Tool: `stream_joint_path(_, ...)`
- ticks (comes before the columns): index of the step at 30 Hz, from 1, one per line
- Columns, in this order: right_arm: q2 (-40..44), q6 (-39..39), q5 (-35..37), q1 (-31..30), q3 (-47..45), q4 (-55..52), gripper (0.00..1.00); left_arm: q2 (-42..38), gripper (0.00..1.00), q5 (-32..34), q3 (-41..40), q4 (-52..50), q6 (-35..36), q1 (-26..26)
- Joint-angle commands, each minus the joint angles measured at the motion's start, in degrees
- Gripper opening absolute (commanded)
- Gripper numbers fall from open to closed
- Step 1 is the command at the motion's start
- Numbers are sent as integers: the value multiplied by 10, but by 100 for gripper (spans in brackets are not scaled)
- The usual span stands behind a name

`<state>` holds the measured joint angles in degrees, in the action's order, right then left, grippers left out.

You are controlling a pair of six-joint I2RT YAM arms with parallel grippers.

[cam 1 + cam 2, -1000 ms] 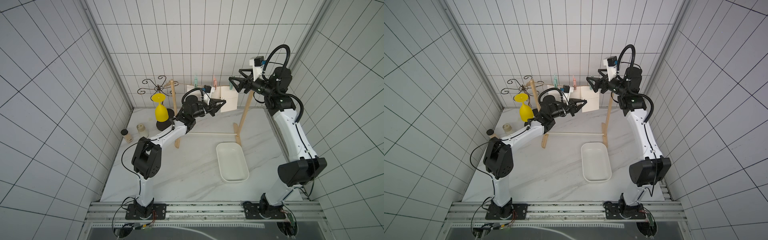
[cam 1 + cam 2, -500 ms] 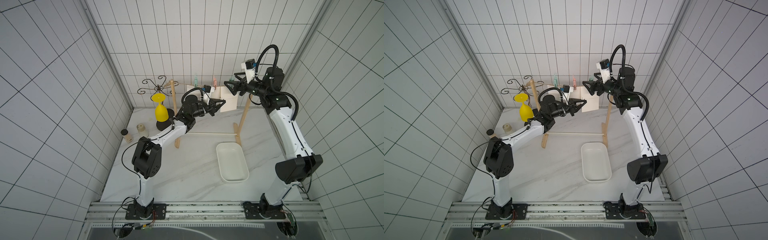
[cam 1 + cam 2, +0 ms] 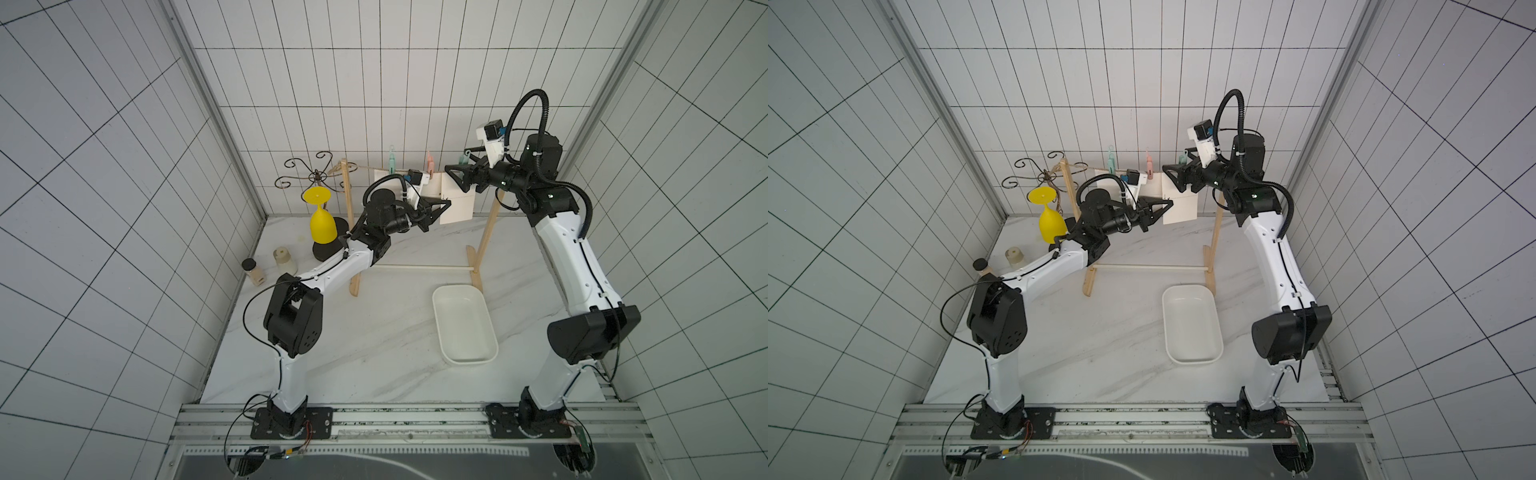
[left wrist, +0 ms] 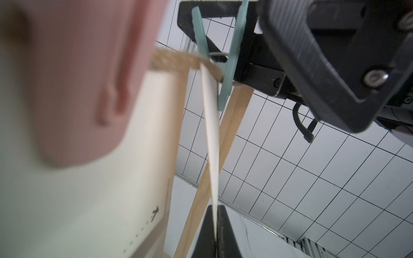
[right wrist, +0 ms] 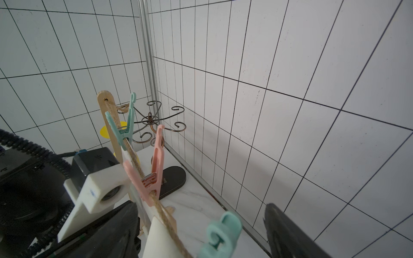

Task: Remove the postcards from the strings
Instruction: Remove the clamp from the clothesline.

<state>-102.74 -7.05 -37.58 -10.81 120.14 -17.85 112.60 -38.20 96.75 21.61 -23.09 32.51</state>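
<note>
One postcard point(image 3: 457, 208), hanging from the twine point(image 5: 135, 163), is clamped at its lower part by the left gripper point(image 4: 215, 215); the right gripper's point(image 5: 201, 223) fingers stand apart around its green peg point(image 5: 221, 232). A pink peg point(image 4: 73, 78) near the left fingers blurs half the left wrist view, which alone shows the pinch.

Light was soft, even and fairly bright in both top views, with faint shadows on the counter point(image 3: 374, 332). Tile lines bowed toward the edges. Left wrist view: pink peg point(image 4: 73, 84) up close was badly blurred, edge-on postcard point(image 4: 211, 134) sharp. Right wrist view: nearest green peg point(image 5: 221, 234) was soft.
</note>
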Motion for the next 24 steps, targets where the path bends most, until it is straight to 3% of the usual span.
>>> stream_joint_path(1, -10, -19, -12, -4, 41, -24, 89, 5, 0, -5, 18, -4, 6, -3)
stream_joint_path(10, -6, -34, -38, -3, 41, -32, 83, 10, 0, -18, 21, -7, 2, -8)
stream_joint_path(24, -10, -17, -136, 31, 46, -31, 74, 11, 0, -48, 26, -12, -4, -14)
